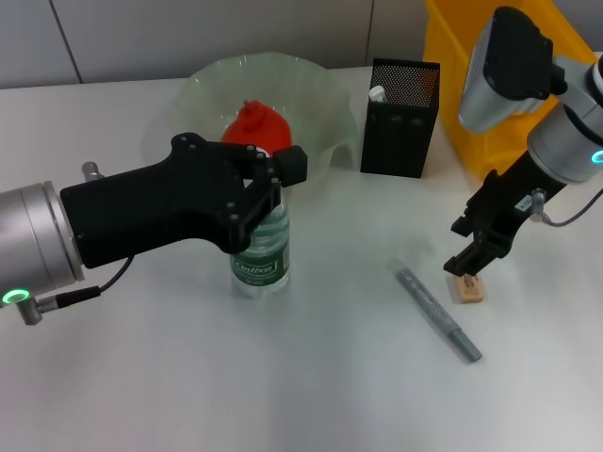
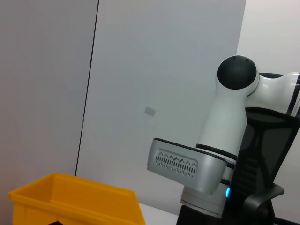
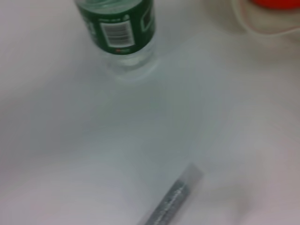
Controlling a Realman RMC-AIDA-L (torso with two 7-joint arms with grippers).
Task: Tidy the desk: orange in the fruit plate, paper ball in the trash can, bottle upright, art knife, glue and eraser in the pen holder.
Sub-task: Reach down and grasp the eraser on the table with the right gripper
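**A:** Where does everything sit?

**B:** The orange (image 1: 254, 127) is already in the fruit plate (image 1: 325, 89), upper middle of the head view. The bottle (image 1: 264, 250) stands upright on the bench (image 1: 311, 395), left of centre, with the left gripper (image 1: 271, 193) shut above it. The pen holder (image 1: 400, 118) is at upper right, just left of the yellow trash can (image 1: 452, 75). Something white shows inside the holder — I can't tell what.

**A:** And the right arm?

**B:** The right gripper (image 1: 471, 266) hangs directly over the eraser (image 1: 468, 289) at right of centre. Its fingers look slightly apart, not yet on the block. A grey pen-like stick (image 1: 438, 314) — probably the art knife — lies just left of the eraser.

**A:** What could go wrong?

**B:** The eraser is small and flat on the bench. If the fingers come down off-centre they may push it aside, or pinch a corner so it flips out. On the left, a bump from the gripper could tip the bottle — it stands close to the plate's rim.

**A:** Paper ball?

**B:** Not visible on the bench.
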